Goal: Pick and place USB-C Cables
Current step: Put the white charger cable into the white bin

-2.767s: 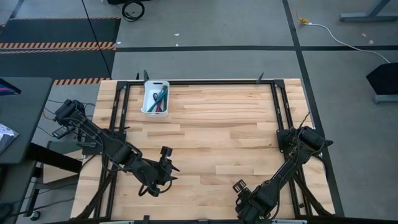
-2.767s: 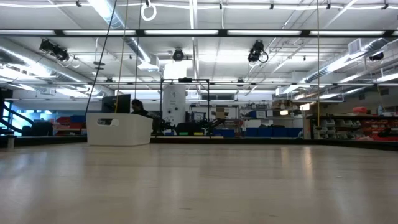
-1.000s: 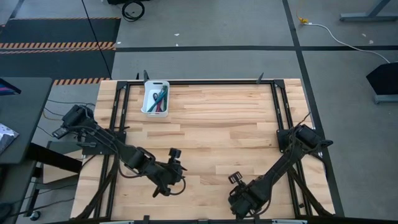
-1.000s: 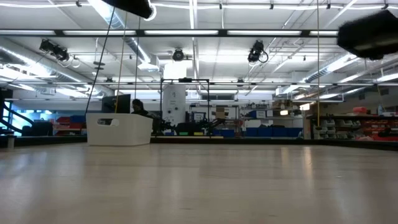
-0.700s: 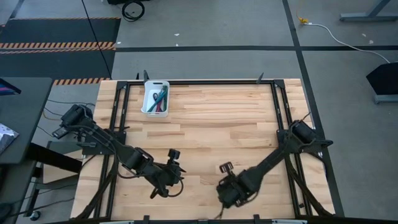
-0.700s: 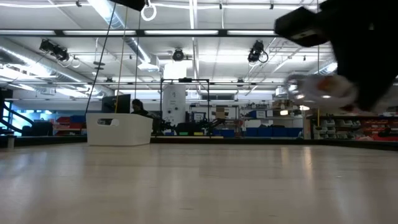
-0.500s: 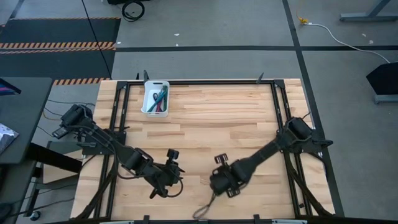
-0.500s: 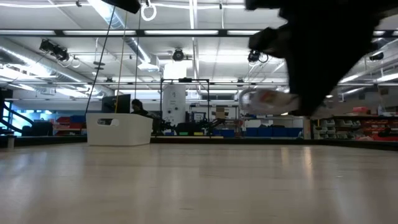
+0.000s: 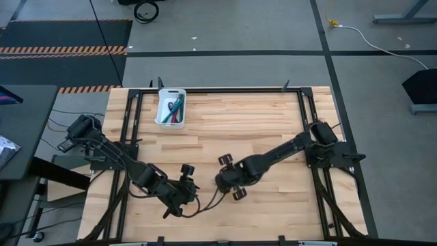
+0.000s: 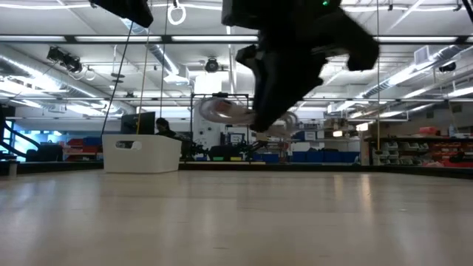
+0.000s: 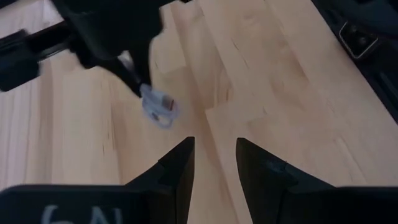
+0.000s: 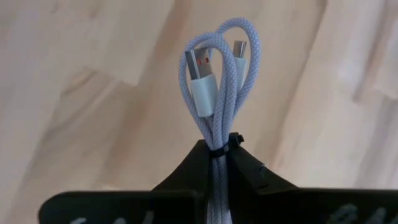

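High view: white bin [image 9: 171,108] upper left already holds several cables [image 9: 175,109]; right gripper [image 9: 227,179] at centre, left gripper [image 9: 183,189] just beside it.
Right wrist: fingers [image 12: 245,168] pinching lilac cable [image 12: 217,93], airborne, not yet binned.
Left wrist: fingers [image 11: 180,168] spread, empty.

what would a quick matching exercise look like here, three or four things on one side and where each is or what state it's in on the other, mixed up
Things
1. pale lilac-grey braided cable bundle
2. small white plastic bin
3. left gripper
4. right gripper

Places and states
A. at the table's far edge, left of the middle, with coloured cables inside
B. open, empty, near the table's front edge
C. pinched between two dark fingers, loops and plugs sticking out
D. shut on a cable, above the middle of the table

Pairs: 1-C, 2-A, 3-B, 4-D
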`<action>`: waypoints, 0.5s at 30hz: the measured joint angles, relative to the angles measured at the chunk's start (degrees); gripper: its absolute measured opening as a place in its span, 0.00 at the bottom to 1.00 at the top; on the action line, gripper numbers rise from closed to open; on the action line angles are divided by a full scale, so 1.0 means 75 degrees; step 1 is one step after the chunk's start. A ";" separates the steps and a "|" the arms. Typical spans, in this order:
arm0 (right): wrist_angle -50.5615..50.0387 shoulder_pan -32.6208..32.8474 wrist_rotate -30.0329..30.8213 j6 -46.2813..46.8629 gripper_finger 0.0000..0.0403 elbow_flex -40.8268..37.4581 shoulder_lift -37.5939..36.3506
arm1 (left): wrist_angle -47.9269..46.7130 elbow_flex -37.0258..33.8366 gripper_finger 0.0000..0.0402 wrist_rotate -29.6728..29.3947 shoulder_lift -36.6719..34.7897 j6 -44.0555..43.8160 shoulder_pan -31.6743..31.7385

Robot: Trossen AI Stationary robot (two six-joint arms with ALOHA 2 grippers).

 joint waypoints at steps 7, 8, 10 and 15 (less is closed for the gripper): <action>0.0334 -0.0737 0.0038 -0.0591 0.08 0.0000 -0.0003 | -0.0372 0.0000 0.31 -0.0095 0.0000 -0.0200 -0.0030; 0.0366 -0.0823 0.0055 -0.0611 0.08 0.0000 -0.0003 | -0.0428 0.0000 0.31 -0.0120 -0.0003 -0.0232 -0.0027; 0.0423 -0.0984 0.0116 -0.0683 0.08 0.0000 -0.0003 | -0.0537 0.0000 0.31 -0.0131 -0.0003 -0.0341 -0.0022; 0.0732 -0.1261 0.0229 -0.1208 0.08 0.0000 -0.0003 | -0.0860 0.0000 0.31 -0.0256 -0.0003 -0.1052 -0.0030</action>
